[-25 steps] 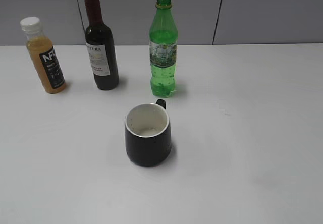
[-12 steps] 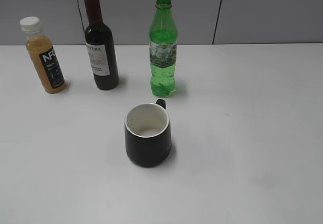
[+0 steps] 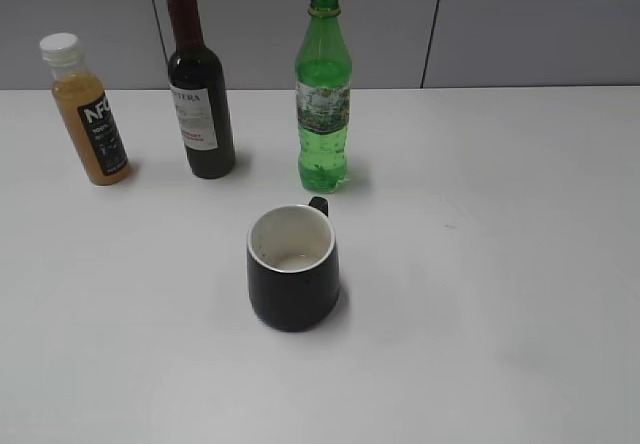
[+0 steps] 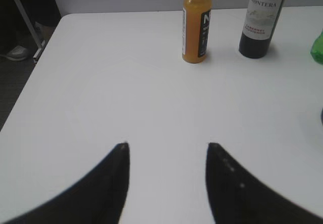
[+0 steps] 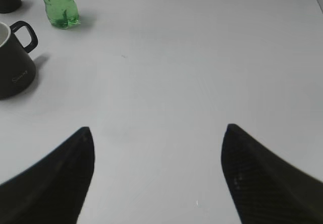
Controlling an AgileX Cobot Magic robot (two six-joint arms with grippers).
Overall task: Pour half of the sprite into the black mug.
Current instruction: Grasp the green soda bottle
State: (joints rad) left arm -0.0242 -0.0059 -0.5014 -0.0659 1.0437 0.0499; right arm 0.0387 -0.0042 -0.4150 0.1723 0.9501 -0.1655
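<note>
The sprite, a slim green bottle with a label and no cap, stands upright at the back middle of the white table. Its base also shows in the right wrist view and as a green sliver at the right edge of the left wrist view. The black mug with a white inside stands in front of it, handle toward the bottle; the right wrist view shows it at the left. My left gripper and right gripper are open, empty and far from both. Neither shows in the exterior view.
A dark wine bottle with a red capsule and an orange juice bottle with a white cap stand at the back left; both show in the left wrist view. The table's left edge drops to the floor.
</note>
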